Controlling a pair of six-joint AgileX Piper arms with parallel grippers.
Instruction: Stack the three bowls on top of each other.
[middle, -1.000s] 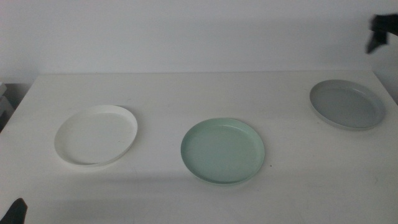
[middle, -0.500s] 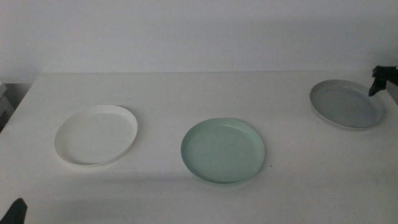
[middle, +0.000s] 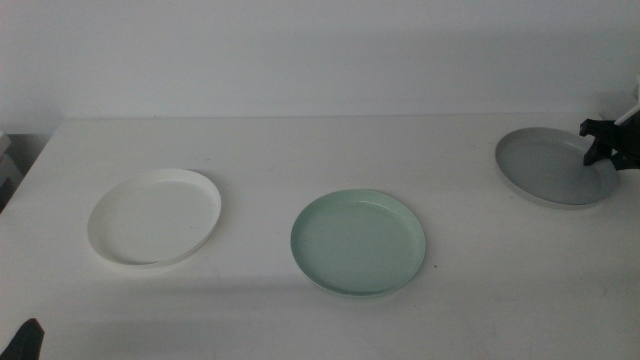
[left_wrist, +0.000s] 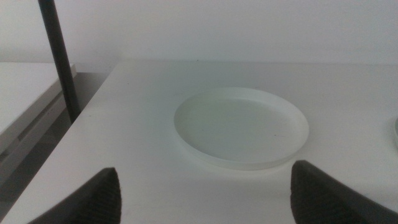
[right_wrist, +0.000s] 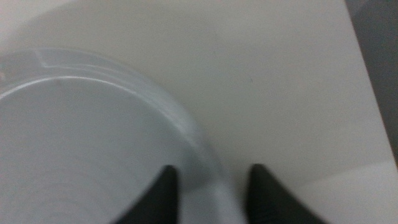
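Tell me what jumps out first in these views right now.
Three bowls lie apart on the table: white bowl at the left, mint green bowl in the middle, grey bowl at the far right. The right gripper is open astride the grey bowl's rim; the left gripper waits, open, near the white bowl.

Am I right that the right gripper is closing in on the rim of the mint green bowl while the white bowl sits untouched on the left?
Not quite: the right gripper is at the rim of the grey bowl, as the middle view shows, with its open jaws straddling that rim in the right wrist view. The mint green bowl sits alone mid-table. The white bowl is indeed untouched on the left.
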